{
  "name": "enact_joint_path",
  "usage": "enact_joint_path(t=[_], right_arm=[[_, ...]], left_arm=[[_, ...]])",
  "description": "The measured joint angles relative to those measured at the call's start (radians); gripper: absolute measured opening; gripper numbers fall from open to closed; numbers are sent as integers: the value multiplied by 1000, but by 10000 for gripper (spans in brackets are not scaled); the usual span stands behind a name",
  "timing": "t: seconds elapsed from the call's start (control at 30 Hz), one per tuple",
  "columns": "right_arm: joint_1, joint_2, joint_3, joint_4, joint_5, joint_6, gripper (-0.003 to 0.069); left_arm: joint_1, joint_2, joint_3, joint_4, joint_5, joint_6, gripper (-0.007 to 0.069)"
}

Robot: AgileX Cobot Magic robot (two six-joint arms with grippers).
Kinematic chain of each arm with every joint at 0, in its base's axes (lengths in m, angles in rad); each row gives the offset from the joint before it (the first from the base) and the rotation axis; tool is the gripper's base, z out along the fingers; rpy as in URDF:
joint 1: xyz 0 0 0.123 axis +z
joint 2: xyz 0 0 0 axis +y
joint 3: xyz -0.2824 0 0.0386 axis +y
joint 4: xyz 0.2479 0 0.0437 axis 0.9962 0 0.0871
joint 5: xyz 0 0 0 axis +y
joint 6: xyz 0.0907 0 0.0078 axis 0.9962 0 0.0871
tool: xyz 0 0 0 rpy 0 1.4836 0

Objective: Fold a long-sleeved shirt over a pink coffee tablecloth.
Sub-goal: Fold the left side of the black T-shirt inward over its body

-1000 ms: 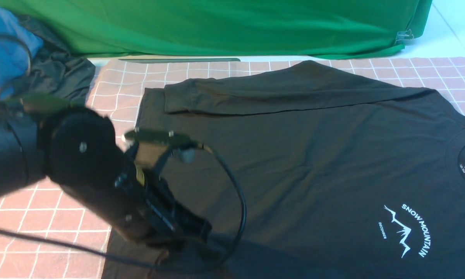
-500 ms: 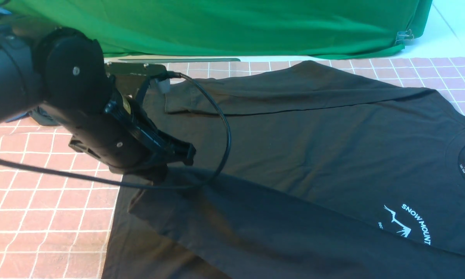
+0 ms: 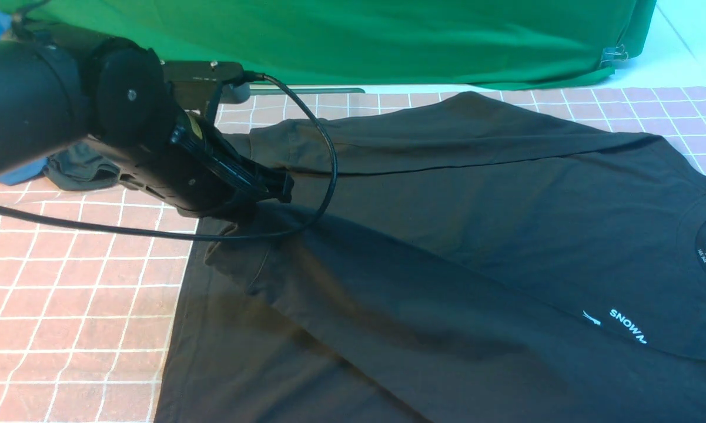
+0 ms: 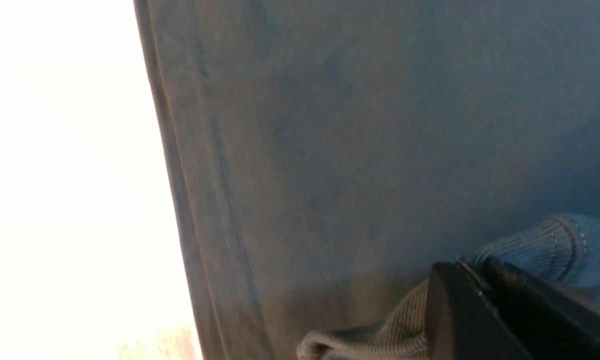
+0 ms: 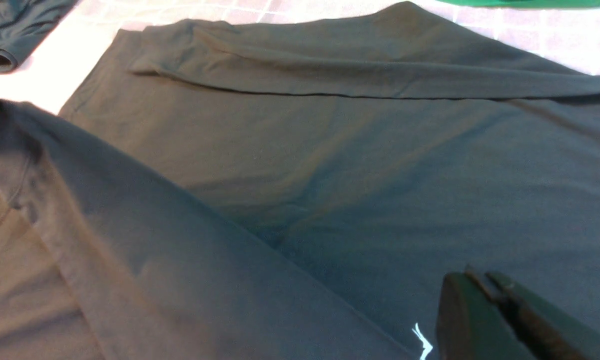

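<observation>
One black shirt (image 3: 476, 235) on one pink cloth (image 3: 64, 305), two sleeves crossing it (print half covered). Left gripper (image 3: 273, 191) pinches a cuff (image 4: 554, 240); right gripper (image 5: 479, 295) closed.

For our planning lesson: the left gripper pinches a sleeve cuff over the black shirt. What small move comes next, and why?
Probably lower the left gripper and lay the cuff flat on the long-sleeved shirt. The held sleeve slants across the body, raised at the cuff, while the far sleeve lies folded flat.
</observation>
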Motion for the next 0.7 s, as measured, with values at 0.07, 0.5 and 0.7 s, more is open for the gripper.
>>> enact_joint_path(t=[0.07,0.5,0.7], right_arm=[[0,0,0,0,0,0,54],[0,0,0,0,0,0,71],[0,0,0,0,1,0,70]], left_arm=[[3,20,0,37,-26,0,46],[3,86,0,106,-220,34,46],[3,106,0,160,-300,37,55]])
